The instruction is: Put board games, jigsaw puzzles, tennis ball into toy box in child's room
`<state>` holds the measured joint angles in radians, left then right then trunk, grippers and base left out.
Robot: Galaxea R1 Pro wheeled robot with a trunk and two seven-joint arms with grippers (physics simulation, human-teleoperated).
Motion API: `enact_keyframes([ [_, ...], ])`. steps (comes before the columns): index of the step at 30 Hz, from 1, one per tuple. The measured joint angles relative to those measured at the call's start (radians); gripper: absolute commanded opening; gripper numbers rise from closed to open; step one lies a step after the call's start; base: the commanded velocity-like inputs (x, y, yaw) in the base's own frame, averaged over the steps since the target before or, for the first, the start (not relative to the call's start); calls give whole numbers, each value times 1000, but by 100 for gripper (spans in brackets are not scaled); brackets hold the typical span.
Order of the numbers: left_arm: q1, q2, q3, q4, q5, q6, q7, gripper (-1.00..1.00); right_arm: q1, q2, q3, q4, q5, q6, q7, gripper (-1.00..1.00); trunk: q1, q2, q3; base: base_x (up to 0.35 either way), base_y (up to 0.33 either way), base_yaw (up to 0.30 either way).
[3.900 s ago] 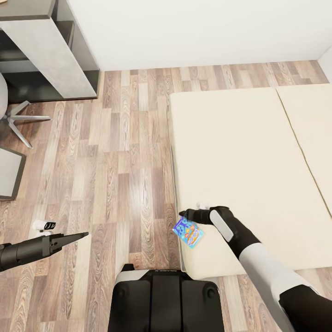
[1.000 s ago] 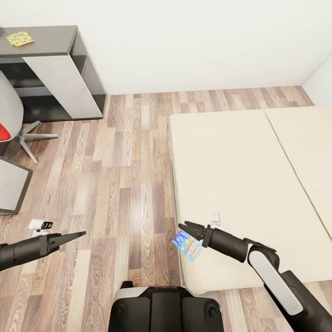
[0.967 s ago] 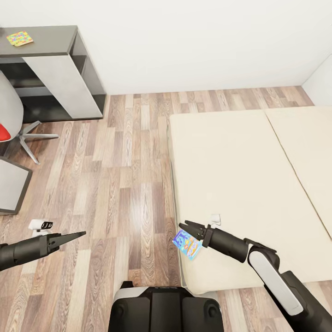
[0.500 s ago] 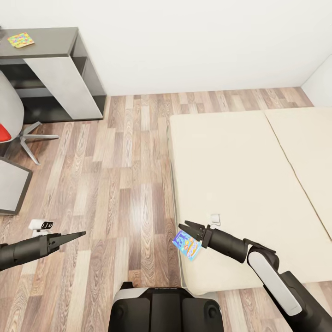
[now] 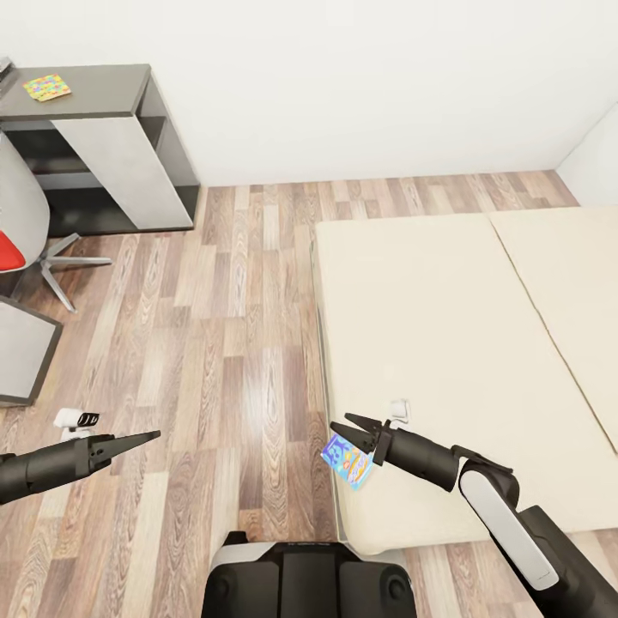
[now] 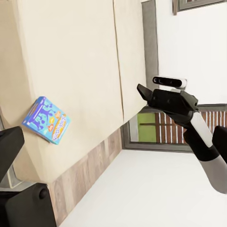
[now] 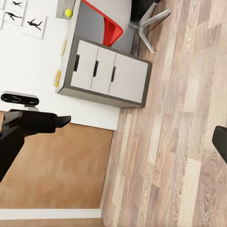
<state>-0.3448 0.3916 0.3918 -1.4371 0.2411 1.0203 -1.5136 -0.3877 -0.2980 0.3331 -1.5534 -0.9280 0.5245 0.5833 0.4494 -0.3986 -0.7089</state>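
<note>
Floor lies between bed and table.

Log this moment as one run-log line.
right gripper: open, beside blue printed game box | box: on beige bed corner, ungrasped | left gripper: open, over wood-plank floor

Right gripper reaching forward-left on a bent arm, jaws spread – empty. Left gripper stretched level, pointing right, fingers spread apart.

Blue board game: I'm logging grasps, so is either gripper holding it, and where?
Neither holds it: the blue board game lies at the edge of the bed, with the right gripper open nearby.
</note>
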Motion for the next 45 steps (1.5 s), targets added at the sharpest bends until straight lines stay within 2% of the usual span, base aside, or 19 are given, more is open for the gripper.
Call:
enact_keyframes([
  [34,0,2,0,0,-1,-1,0,100,19,-1,1,0,6,-22,0,100,0,0,56,0,0,0],
  [40,0,2,1,0,-12,-1,1,100,19,-1,1,1,6,-22,0,100,0,0,65,0,0,0],
  [45,2,-1,-2,6,-41,-27,3,100,19,-2,0,1,6,-23,0,100,0,0,74,0,0,0],
])
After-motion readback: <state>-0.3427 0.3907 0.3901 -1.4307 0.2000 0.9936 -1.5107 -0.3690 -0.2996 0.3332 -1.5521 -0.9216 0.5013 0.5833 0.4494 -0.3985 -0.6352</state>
